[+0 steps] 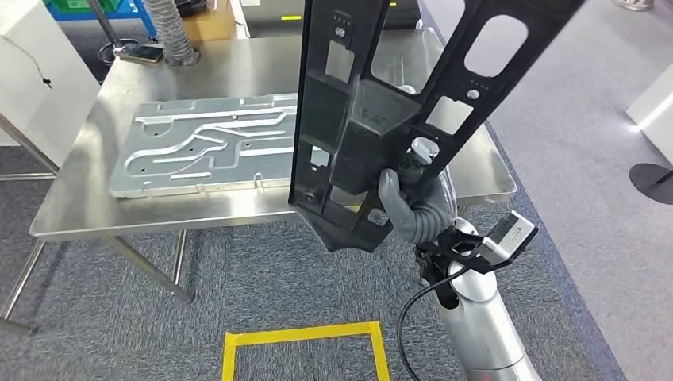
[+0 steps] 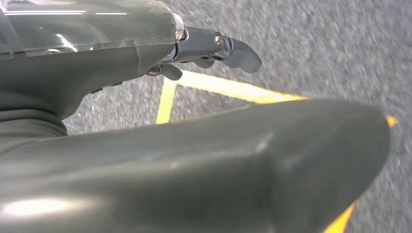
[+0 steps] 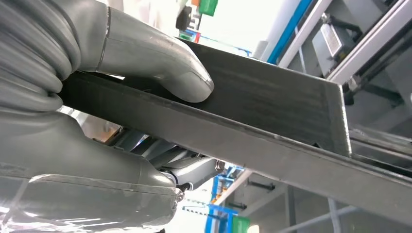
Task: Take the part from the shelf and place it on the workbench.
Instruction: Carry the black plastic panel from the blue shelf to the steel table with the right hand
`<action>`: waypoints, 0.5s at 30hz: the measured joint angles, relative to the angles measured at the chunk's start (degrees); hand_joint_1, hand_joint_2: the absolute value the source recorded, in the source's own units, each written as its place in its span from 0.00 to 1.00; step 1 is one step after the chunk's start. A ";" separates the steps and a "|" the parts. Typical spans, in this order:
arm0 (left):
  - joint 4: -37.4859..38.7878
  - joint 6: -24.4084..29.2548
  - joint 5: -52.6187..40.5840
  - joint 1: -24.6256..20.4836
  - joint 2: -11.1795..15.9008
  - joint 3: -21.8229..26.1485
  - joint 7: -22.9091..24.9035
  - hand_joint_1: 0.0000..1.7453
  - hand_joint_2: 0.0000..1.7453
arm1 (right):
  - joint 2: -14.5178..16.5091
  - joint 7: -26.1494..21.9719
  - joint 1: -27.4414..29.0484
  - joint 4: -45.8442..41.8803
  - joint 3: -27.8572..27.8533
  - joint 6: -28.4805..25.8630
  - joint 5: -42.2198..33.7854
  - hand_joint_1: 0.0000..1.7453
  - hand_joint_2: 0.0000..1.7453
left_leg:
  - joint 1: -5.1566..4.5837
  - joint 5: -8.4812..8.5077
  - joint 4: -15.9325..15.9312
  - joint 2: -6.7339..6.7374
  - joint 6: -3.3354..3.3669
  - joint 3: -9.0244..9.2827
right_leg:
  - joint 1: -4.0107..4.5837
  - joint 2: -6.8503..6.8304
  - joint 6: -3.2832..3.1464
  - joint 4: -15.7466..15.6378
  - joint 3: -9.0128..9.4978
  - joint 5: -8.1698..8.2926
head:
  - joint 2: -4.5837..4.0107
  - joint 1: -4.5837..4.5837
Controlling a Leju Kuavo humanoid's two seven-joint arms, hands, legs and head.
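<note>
The part is a long black frame with several cut-outs. It stands nearly upright and tilted over the near right end of the steel workbench. My right hand grips its lower end from below, just in front of the bench's near edge. In the right wrist view the thumb presses on the part's flat black edge, with the fingers wrapped under it. My left hand hangs over the grey carpet with a dark finger stretched out and nothing in it.
A large embossed silver plate covers the middle of the workbench. A ribbed hose and a small flat device sit at the far left corner. Yellow tape marks a square on the carpet. A dark round base lies at the right.
</note>
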 joint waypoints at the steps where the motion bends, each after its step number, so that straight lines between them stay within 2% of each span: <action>1: 0.00 -0.02 0.00 -0.21 -0.10 0.00 0.01 0.00 0.00 | 0.05 -0.03 -0.19 0.00 0.01 0.01 0.02 1.00 1.00 | 0.07 0.02 2.91 0.07 -0.06 -1.77 | -0.02 -0.01 -0.38 -0.25 0.78 -0.38 | 0.00 -0.01; 2: 0.00 -0.04 -0.01 -0.29 -0.20 0.00 0.01 0.00 0.00 | 0.10 -0.06 -0.28 0.03 0.02 0.02 0.04 1.00 1.00 | 0.10 -0.46 6.47 0.13 -0.12 -4.26 | -0.01 -0.02 -0.66 -0.44 1.47 -0.85 | 0.00 -0.01; 4: 0.00 -0.07 -0.02 -0.01 -0.36 0.02 0.00 0.00 0.00 | 0.16 -0.05 -0.27 0.28 0.04 0.02 0.21 1.00 1.00 | 0.08 -3.12 12.61 0.11 -0.20 -9.77 | 0.11 0.11 -0.94 -0.54 2.84 -2.09 | 0.01 -0.01; 5: 0.00 -0.06 -0.02 0.21 -0.37 0.04 0.00 0.00 0.00 | 0.16 -0.05 -0.20 0.43 0.04 0.02 0.32 1.00 1.00 | 0.05 -4.53 13.72 0.11 -0.24 -11.81 | 0.16 0.26 -0.97 -0.55 3.63 -2.79 | 0.01 -0.01; 6: 0.00 -0.05 -0.02 0.37 -0.37 0.05 -0.02 0.00 0.00 | 0.15 -0.05 -0.15 0.57 0.04 0.02 0.44 1.00 1.00 | 0.02 -5.13 13.25 0.11 -0.21 -13.12 | 0.19 0.41 -0.94 -0.55 4.54 -3.53 | 0.00 -0.01; 7: 0.00 -0.05 -0.03 0.45 -0.37 0.07 -0.04 0.00 0.00 | 0.15 -0.05 -0.13 0.68 0.04 0.00 0.51 1.00 1.00 | -0.04 -4.33 11.19 0.12 -0.11 -13.64 | 0.19 0.51 -0.86 -0.55 5.53 -4.32 | -0.01 -0.01; 8: 0.00 -0.07 -0.04 0.49 -0.36 0.08 -0.06 0.00 0.00 | 0.15 -0.06 -0.11 0.75 0.04 -0.02 0.58 1.00 1.00 | -0.14 -1.72 7.98 0.13 0.10 -13.66 | 0.18 0.54 -0.74 -0.59 6.48 -5.14 | -0.01 -0.01; 10: 0.00 -0.10 -0.07 0.66 -0.36 0.09 -0.10 0.00 0.00 | 0.14 -0.12 0.00 0.92 0.04 -0.04 0.67 1.00 1.00 | -0.51 5.59 1.39 0.13 0.69 -13.33 | 0.32 0.64 -0.28 -0.56 8.12 -6.74 | 0.00 0.00; 11: 0.00 -0.13 -0.07 0.77 -0.35 0.10 -0.12 0.00 0.00 | 0.13 -0.13 0.11 0.99 0.04 -0.04 0.72 1.00 1.00 | -0.70 8.15 -0.48 0.08 0.98 -13.11 | 0.39 0.74 0.06 -0.75 8.77 -7.44 | 0.01 0.00; 12: 0.00 -0.13 -0.08 0.85 -0.35 0.11 -0.15 0.00 0.00 | 0.11 -0.14 0.20 1.05 0.02 -0.08 0.74 1.00 1.00 | -0.79 9.18 -1.38 0.02 1.26 -12.85 | 0.48 0.85 0.45 -0.65 9.29 -7.64 | 0.01 0.01; 14: 0.00 -0.14 -0.09 0.74 -0.39 0.14 -0.23 0.00 0.00 | 0.08 -0.13 0.19 1.07 -0.08 -0.21 0.81 1.00 1.00 | -0.71 8.64 -1.85 -0.13 1.90 -11.59 | 0.45 0.85 1.19 0.29 9.62 -7.22 | 0.01 0.01; 15: 0.00 -0.17 -0.10 0.62 -0.42 0.14 -0.31 0.00 0.00 | 0.07 -0.15 0.09 1.05 -0.16 -0.32 0.88 1.00 1.00 | -0.61 8.29 -2.26 -0.18 2.24 -10.80 | 0.36 0.74 1.56 2.09 8.90 -6.59 | 0.01 0.01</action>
